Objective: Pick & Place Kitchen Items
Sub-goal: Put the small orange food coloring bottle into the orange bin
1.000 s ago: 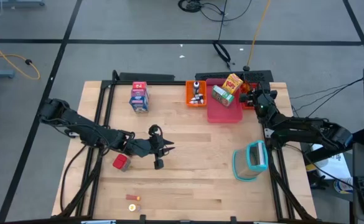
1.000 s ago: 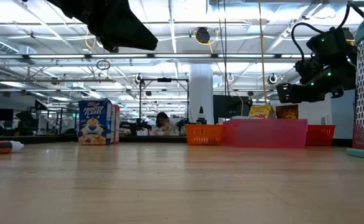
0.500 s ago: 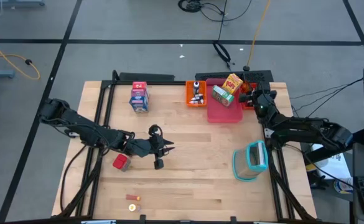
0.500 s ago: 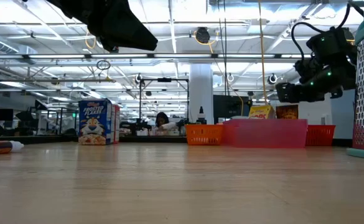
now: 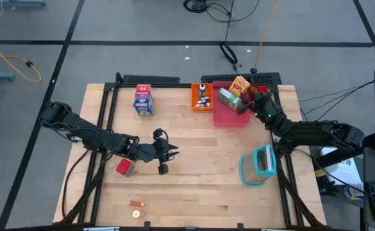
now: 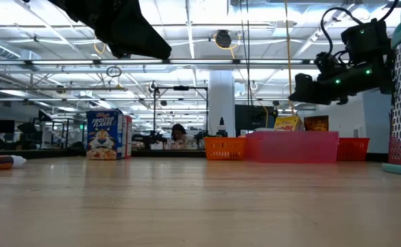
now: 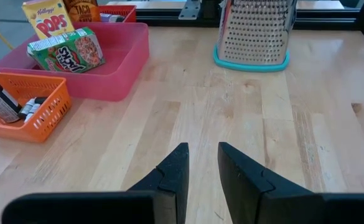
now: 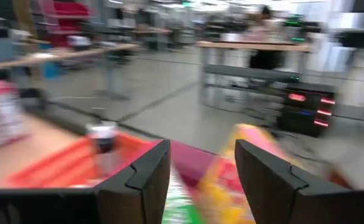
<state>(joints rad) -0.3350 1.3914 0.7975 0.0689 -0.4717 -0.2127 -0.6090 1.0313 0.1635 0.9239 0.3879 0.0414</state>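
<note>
Two cereal cartons [image 5: 234,92] lie in the pink tray [image 5: 231,117], the right gripper [image 5: 244,104] above them, jaws apart and empty. The left gripper [image 5: 174,152] hovers mid-table, jaws narrow, holding nothing.

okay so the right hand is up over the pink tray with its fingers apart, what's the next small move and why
Probably draw the right hand back toward the front of the pink plastic tray, away from the yellow cereal carton, keeping the fingers open. The right wrist view shows the carton just ahead between the open fingers, and the low view shows the hand well above the tray's rim. The left hand waits mid-table.
</note>
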